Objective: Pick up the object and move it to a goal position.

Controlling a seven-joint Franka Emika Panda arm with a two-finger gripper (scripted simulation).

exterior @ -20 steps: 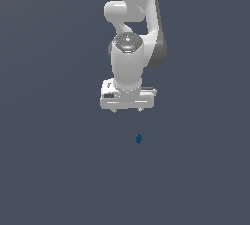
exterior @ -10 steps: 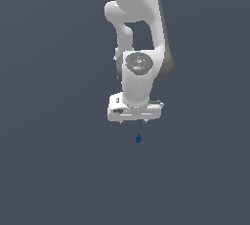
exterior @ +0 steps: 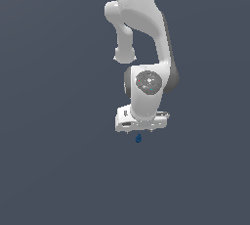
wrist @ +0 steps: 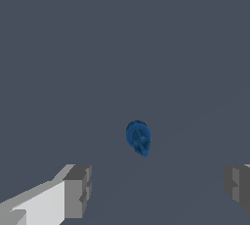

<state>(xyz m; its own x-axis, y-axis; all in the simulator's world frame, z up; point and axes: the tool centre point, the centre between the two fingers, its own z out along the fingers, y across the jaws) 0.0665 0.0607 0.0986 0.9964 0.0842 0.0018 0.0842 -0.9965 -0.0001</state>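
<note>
Blue object (wrist: 138,137) unmarked (tool (wrist: 156,190) agape above).

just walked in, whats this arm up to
A white Panda arm is reaching down toward a tiny dark blue object on the plain grey surface. The gripper hangs right above the object, fingers spread wide with the object showing between them in the wrist view. Nothing is grasped yet; the object lies on the surface, apart from both fingers. The pickup looks about to happen.
</note>
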